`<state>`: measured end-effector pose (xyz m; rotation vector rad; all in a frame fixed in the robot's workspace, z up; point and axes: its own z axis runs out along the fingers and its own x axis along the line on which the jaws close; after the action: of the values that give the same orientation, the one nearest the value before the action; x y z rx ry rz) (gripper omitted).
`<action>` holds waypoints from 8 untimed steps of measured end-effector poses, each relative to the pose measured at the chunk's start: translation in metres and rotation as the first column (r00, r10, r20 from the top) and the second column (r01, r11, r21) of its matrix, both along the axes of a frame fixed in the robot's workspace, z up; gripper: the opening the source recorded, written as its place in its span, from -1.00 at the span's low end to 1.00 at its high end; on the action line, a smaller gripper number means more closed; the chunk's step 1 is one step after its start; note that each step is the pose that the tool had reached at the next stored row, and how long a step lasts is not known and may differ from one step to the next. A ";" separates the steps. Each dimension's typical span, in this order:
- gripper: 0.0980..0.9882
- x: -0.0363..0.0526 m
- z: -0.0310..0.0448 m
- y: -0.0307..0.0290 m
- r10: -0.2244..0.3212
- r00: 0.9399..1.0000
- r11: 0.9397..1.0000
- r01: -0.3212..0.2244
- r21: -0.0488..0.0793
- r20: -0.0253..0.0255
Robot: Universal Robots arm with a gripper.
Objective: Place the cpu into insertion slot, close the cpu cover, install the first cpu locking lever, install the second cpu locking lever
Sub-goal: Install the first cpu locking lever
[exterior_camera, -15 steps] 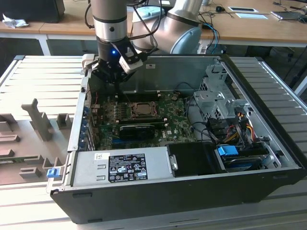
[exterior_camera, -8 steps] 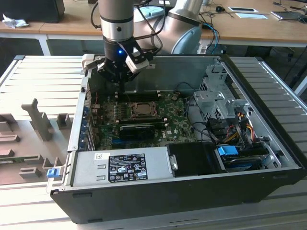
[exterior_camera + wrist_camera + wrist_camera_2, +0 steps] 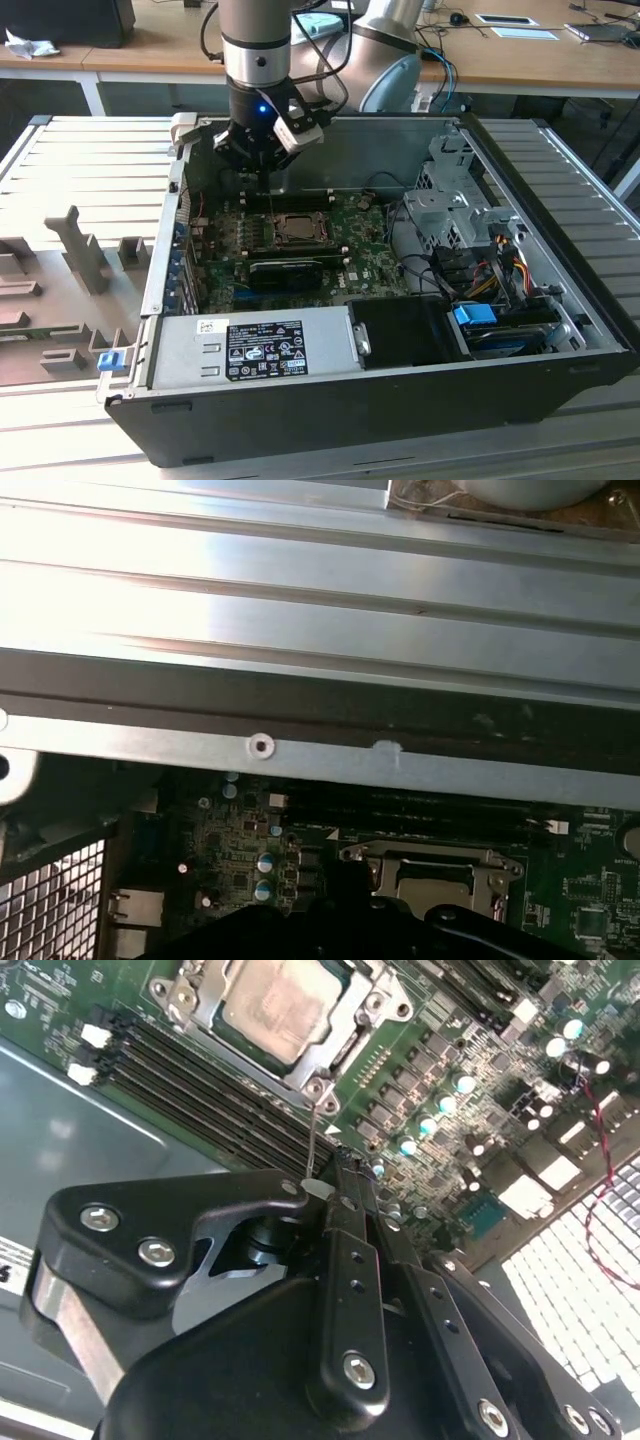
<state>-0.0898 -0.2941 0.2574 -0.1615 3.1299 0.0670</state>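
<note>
Dull silver square cpu (image 3: 297, 228), centre of exterior view, seated under thin silvery cpu cover (image 3: 200, 1005). Black gripper (image 3: 345, 1173), pressed together, touches thin wire locking lever (image 3: 314, 1135). Lever step, likely; needs hooking down.

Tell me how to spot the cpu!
Look in the open black computer case, at the green board on its floor. Mid-board sits the cpu: a flat square with a dull silver top, metal-framed, unlike the long black card beside it.
</note>
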 end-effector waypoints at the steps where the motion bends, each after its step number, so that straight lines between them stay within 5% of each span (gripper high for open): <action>1: -0.98 0.0013 -0.0001 0.0000 0.000 1.000 1.000 0.000 0.000 0.000; 8: -0.98 0.0192 -0.0017 0.0000 0.000 1.000 1.000 0.000 0.000 0.000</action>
<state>-0.0706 -0.2941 0.2558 -0.1613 3.1298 0.0671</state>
